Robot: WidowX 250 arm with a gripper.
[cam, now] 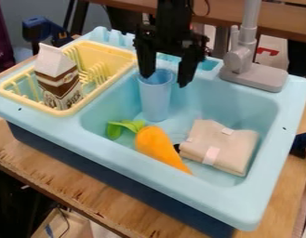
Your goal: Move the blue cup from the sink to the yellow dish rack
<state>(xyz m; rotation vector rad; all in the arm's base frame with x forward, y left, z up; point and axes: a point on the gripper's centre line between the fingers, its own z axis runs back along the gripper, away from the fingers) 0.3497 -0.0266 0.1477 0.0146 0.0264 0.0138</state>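
Gripper point(164, 81) spread wide, apparently empty, at blue plastic cup point(156, 102), far left in sink basin point(233, 100); cup likely light, stiff, best pinched high.

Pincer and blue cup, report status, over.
Pincer open at rim of blue cup; contact unclear. Cup upright in sink basin. Toy carrot and folded cloth nearer the camera, neither between pincer and cup.

A tall light-blue cup point(156, 100) stands upright, mouth up, toward the sink's point(236, 102) back left.
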